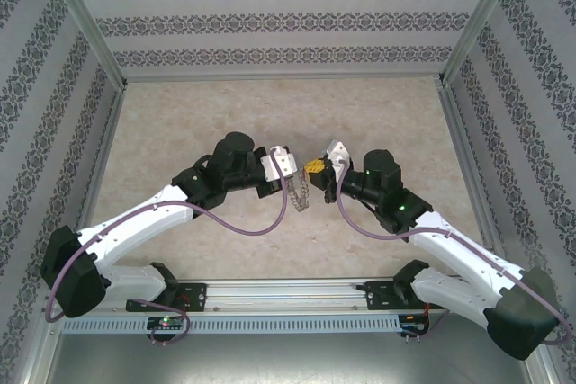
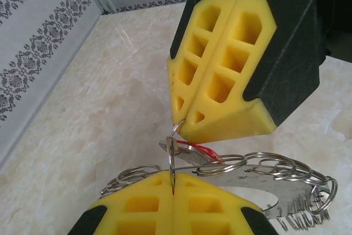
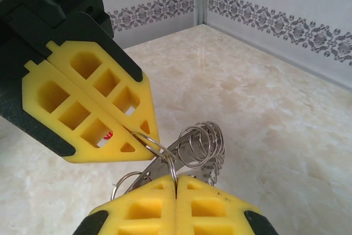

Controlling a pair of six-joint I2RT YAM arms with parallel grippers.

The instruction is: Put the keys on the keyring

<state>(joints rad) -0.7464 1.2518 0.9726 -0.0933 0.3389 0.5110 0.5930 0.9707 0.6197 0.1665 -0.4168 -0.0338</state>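
Note:
My two grippers meet tip to tip above the middle of the table, the left gripper (image 1: 286, 165) facing the right gripper (image 1: 330, 157). The keyring (image 1: 299, 192) hangs between them, a flat silvery band carrying several small wire split rings (image 2: 258, 182) (image 3: 184, 149). In the left wrist view my left gripper (image 2: 173, 191) is shut on a thin split ring standing edge-on. The right gripper (image 2: 184, 124) above it pinches a second small ring. One of the keys (image 2: 204, 151), red-headed, lies level where those rings meet. In the right wrist view my right gripper (image 3: 176, 182) is shut on a split ring linked to one at the left gripper (image 3: 144, 135).
The beige marble-patterned table (image 1: 180, 123) lies under both arms. Patterned walls with metal corner posts (image 1: 85, 20) close it in at the back and sides. A rail with the arm bases (image 1: 288, 299) runs along the near edge.

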